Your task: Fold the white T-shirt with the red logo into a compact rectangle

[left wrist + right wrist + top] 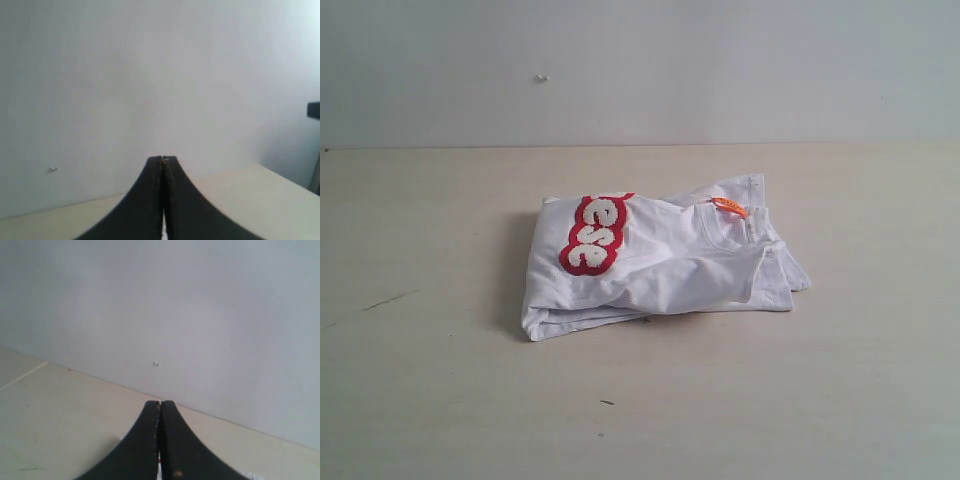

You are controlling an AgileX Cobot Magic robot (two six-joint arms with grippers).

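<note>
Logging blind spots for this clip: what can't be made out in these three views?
Logo: exterior view, only "ese" shows; a fold of the T-shirt hides the rest.
Tag: exterior view, too small to read.
Arms: outside the exterior view's frame.
T-shirt: only a sliver in the left wrist view, where the shut left gripper faces the wall; by the shut right gripper, right wrist view, only scraps of it, with a bit of red and orange.

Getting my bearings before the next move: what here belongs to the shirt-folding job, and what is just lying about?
Job:
- white T-shirt, lying folded on the table
- red logo, facing up on it
- left gripper and right gripper, both shut

Just there:
- orange tag at the collar
- speck on the wall
- dark scuff on the table
</note>
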